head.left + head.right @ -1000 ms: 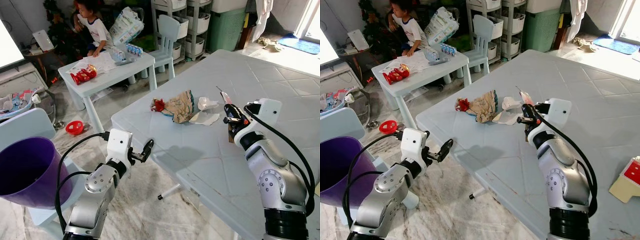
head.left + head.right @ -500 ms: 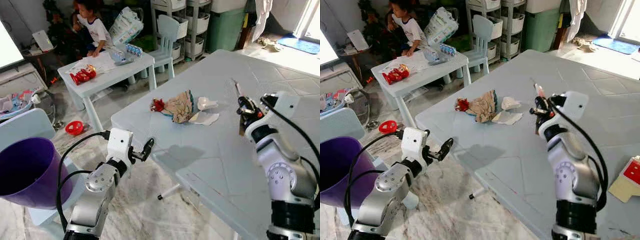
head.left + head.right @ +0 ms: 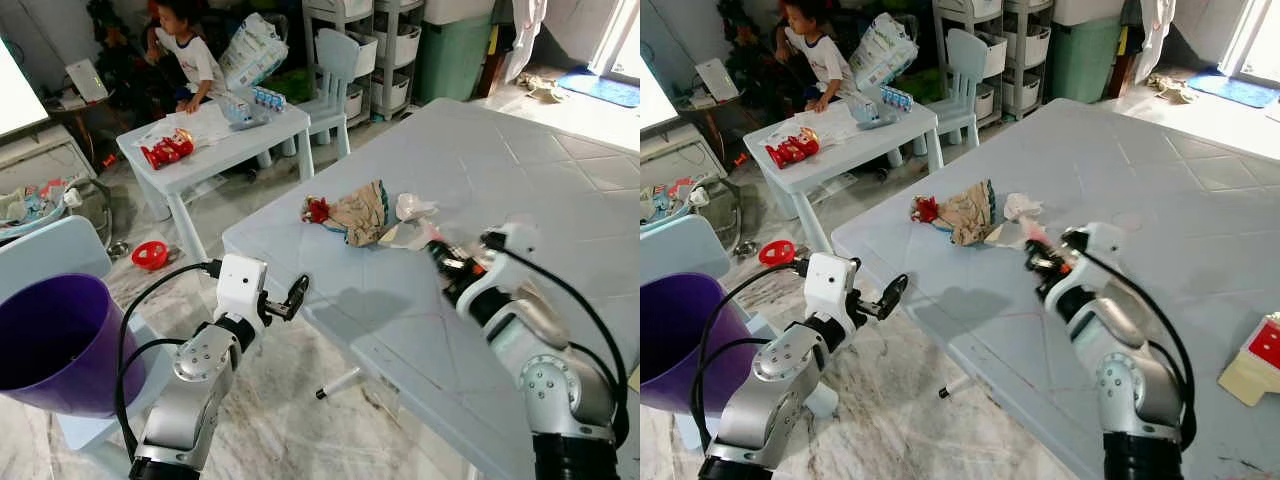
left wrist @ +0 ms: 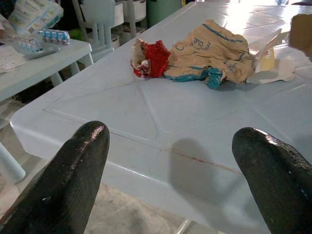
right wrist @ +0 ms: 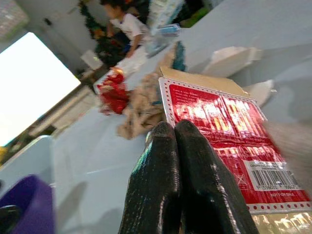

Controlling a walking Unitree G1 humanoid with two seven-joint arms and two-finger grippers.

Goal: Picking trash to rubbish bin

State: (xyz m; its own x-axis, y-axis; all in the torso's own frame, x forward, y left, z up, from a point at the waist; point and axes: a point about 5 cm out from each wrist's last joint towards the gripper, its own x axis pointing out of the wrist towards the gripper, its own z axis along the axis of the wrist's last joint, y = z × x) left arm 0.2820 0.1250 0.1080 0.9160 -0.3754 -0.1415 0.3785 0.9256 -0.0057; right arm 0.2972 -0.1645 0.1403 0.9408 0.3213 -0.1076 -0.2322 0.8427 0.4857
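The right gripper (image 5: 178, 161) hangs over the big pale table (image 3: 560, 170), near its front corner, and its two black fingers (image 5: 156, 180) are pressed tight together on a red and white card packet (image 5: 229, 141). The packet sticks out beyond the fingertips, barcode showing.

Just beyond it on the tabletop lies the rest of the trash: a crumpled brown paper bag (image 3: 360, 213) with blue print, a red wrapper (image 3: 317, 210) touching its end nearest the table's left edge, and scraps of white paper (image 3: 412, 208) on the bag's other side.

The left gripper (image 3: 293, 296) hovers off the table's near left edge, above the marble floor (image 3: 290, 400), with its jaws spread wide and nothing between them; through them the bag and red wrapper sit up on the tabletop.

The purple bin (image 3: 50, 340) stands at the far left, on the seat of a pale blue chair (image 3: 50, 255). Behind, a person (image 3: 185, 55) sits at a small white table (image 3: 215, 135) with a red toy (image 3: 165, 150) on it.
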